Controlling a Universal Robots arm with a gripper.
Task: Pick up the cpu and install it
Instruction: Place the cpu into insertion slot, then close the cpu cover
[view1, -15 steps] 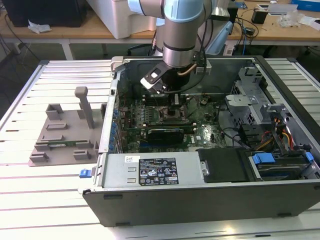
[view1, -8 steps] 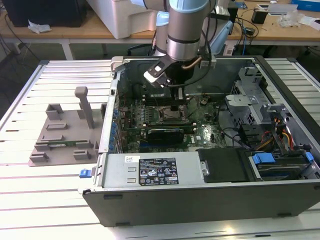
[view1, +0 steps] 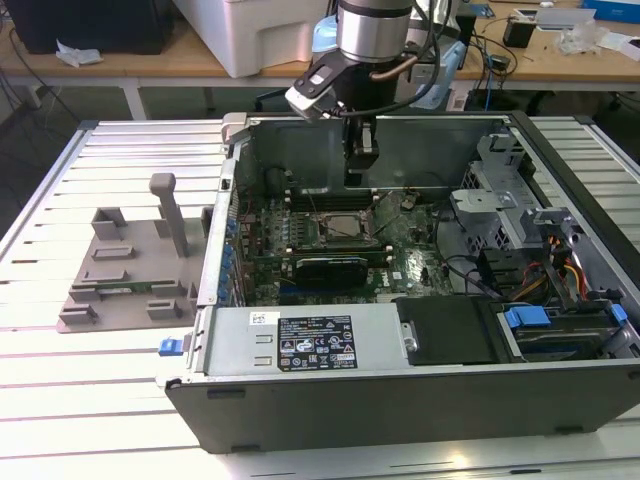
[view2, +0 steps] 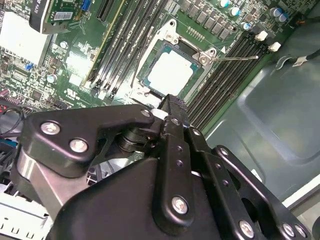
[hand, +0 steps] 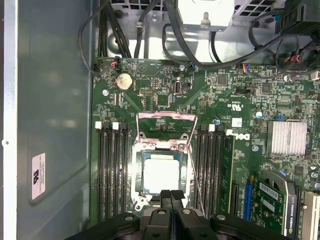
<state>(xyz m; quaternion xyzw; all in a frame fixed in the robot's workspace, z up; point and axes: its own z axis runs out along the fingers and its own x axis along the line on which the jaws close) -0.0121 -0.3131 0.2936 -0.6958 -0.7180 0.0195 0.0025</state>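
Gripper (hand: 170, 195), one, closed, hovers above one cpu (hand: 161, 173) in one socket (hand: 137, 166).

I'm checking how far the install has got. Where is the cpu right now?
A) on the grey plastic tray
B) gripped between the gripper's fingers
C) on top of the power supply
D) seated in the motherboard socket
D: in both wrist views the cpu lies flat inside the motherboard socket, its silver top showing, while the gripper is above its edge, shut and holding nothing.
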